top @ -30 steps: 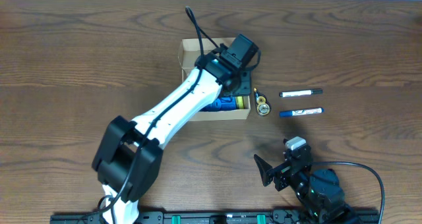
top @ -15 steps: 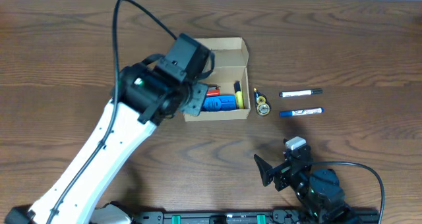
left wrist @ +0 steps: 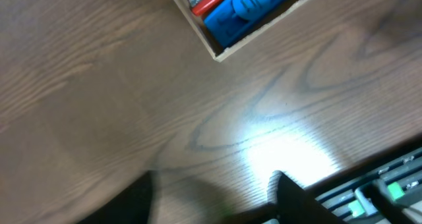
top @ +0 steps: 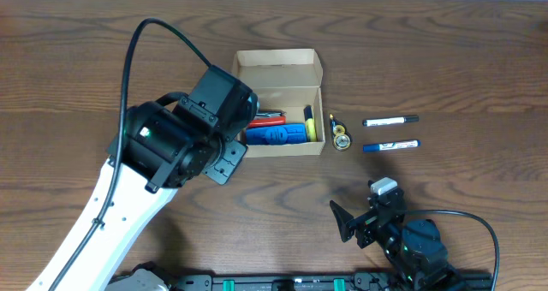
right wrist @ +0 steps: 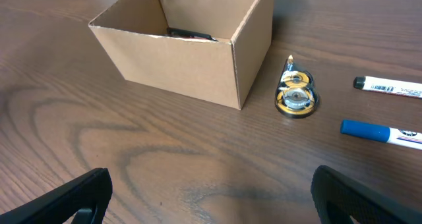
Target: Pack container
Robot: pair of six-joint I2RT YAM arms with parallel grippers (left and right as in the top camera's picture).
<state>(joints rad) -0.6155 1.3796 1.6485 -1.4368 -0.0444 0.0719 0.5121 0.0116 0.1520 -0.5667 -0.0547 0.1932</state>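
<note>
The container (top: 282, 151) is an open tan cardboard box in mid-table with its flap lid folded back. It holds a blue object (top: 278, 134), a red pen (top: 267, 117) and a yellow item. My left gripper (top: 224, 160) is open and empty, just left of the box's front left corner. In the left wrist view its fingers (left wrist: 211, 204) hang over bare wood, with the box corner (left wrist: 221, 51) at the top. My right gripper (top: 347, 222) is open and empty near the front edge. In the right wrist view its fingers (right wrist: 211, 197) face the box (right wrist: 191, 66).
A clear and yellow correction tape dispenser (top: 342, 138) lies right of the box and also shows in the right wrist view (right wrist: 297, 95). Further right lie a white marker with black cap (top: 390, 120) (right wrist: 389, 87) and a blue marker (top: 390, 145) (right wrist: 379, 132).
My left arm has pulled back from over the box, moving left and toward the front. The box's contents now show. The right arm has not moved.
</note>
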